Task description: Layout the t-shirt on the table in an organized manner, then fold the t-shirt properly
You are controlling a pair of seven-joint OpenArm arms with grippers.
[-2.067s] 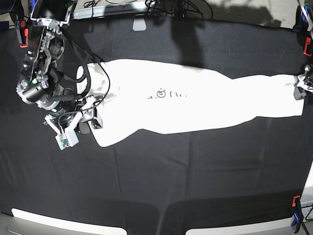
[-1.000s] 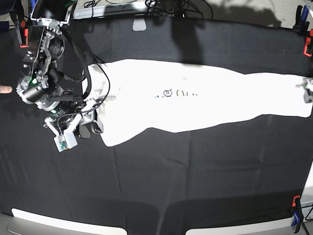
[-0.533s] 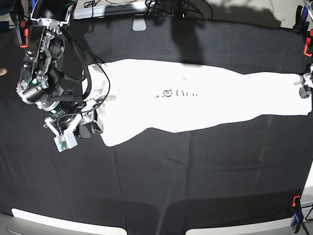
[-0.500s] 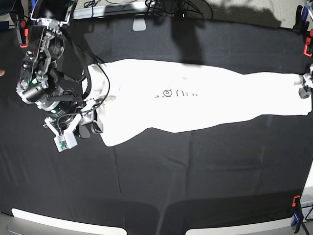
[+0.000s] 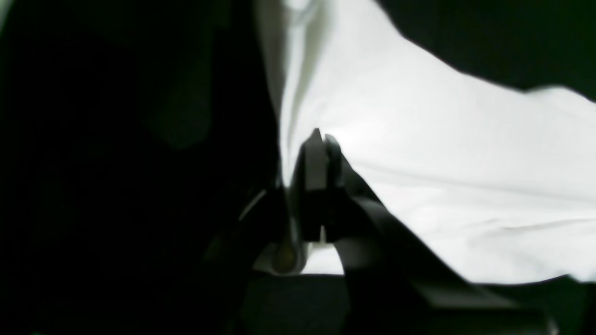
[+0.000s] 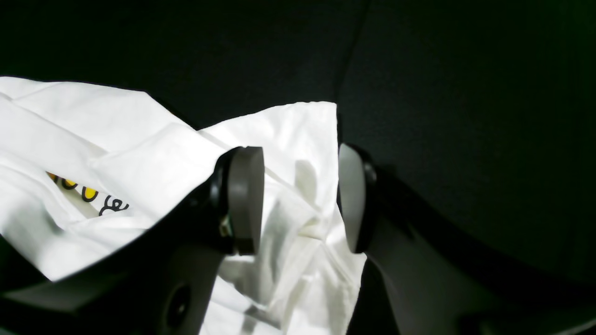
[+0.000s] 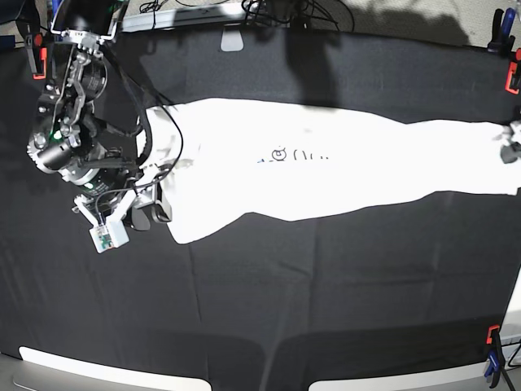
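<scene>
The white t-shirt (image 7: 326, 167) lies stretched in a long band across the black-clothed table (image 7: 269, 301), with faint print marks near its middle. My right gripper (image 7: 153, 213) is at the shirt's left end. In the right wrist view it (image 6: 298, 200) is open, with bunched white cloth (image 6: 288, 139) between its pads and a bit of yellow print (image 6: 88, 193) at the left. My left gripper (image 7: 510, 147) is at the shirt's right end, at the frame edge. In the left wrist view it (image 5: 321, 139) is shut on the white cloth (image 5: 442, 177).
Orange clamps sit at the table edges (image 7: 511, 77) (image 7: 37, 61) (image 7: 492, 334), and a blue one at the far right corner (image 7: 498, 32). Cables and a white strip (image 7: 187, 12) run along the far edge. Pale panels (image 7: 106, 371) border the near edge.
Since two seconds ago the shirt was drawn to the right and stretched longer, with my left gripper shifted right. A fingertip at the left edge is gone. Little has moved in the last half second.
</scene>
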